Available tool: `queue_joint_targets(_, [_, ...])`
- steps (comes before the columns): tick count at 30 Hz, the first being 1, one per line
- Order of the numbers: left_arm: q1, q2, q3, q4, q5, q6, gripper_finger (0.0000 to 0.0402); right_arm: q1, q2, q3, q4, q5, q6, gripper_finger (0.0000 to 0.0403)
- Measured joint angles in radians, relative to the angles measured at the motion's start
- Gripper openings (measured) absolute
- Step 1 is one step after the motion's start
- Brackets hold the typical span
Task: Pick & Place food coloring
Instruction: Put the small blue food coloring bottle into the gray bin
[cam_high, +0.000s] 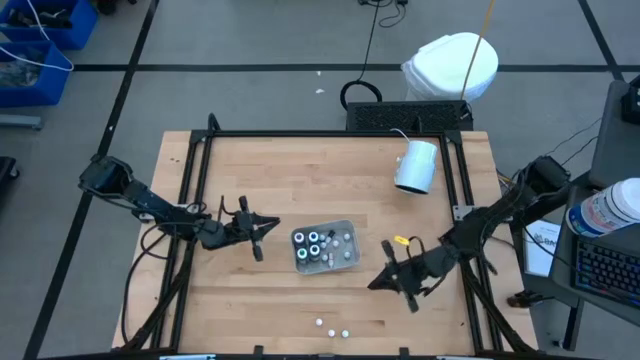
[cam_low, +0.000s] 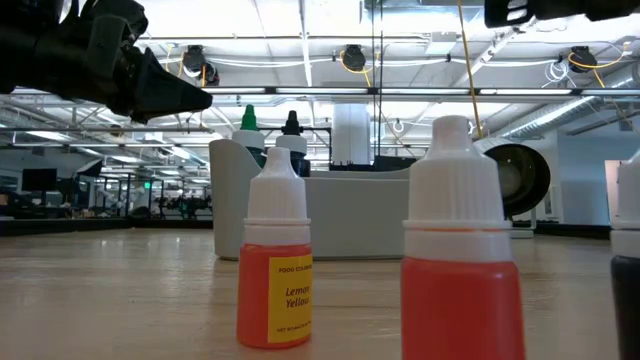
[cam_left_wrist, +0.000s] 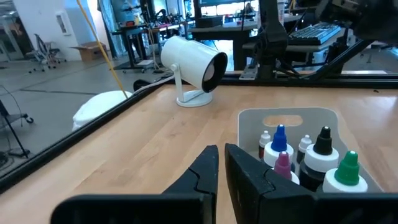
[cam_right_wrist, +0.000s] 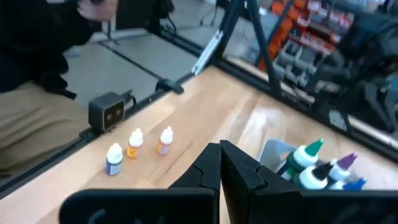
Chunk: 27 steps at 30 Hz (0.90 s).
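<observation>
— Where's the food coloring?
— Mostly upright in the grey tray (cam_high: 346, 232) mid-surface (cam_high: 300, 180): the food coloring bottles (cam_high: 314, 246). Three loose dropper bottles (cam_high: 331, 328) stand by the front edge.
— And the claws?
— Left claw (cam_high: 258, 236) beside the tray, fingers pressed together, empty. Right claw (cam_high: 398, 279) likewise, on the tray's other side.

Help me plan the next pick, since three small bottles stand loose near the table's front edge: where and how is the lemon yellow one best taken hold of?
Probably from above, pinching the lemon yellow bottle across its round labelled body, just below the white cap. It stands upright, and its neighbour, the red bottle, stands apart in the low view. The right end effector is nearer.
</observation>
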Motion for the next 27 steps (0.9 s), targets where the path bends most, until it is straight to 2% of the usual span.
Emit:
queue_joint_targets(8, [0.027,0.000,0.000,0.013,0.001,-0.044,0.0037,0.096,0.120,0.103,-0.056,0.221,0.130,0.0000])
queue_joint_targets(13, [0.043,0.000,0.000,0.012,0.039,-0.113,0.0037,0.156,0.170,0.153,-0.056,0.225,0.254,0.0000])
queue_joint_targets(16, [0.045,0.000,0.000,0.012,0.072,-0.145,0.0037,0.196,0.212,0.199,-0.057,0.282,0.310,0.0000])
queue_joint_targets(27, [0.045,0.000,0.000,0.005,0.079,-0.135,0.0037,0.305,0.418,0.391,-0.034,0.432,0.332,0.0000])
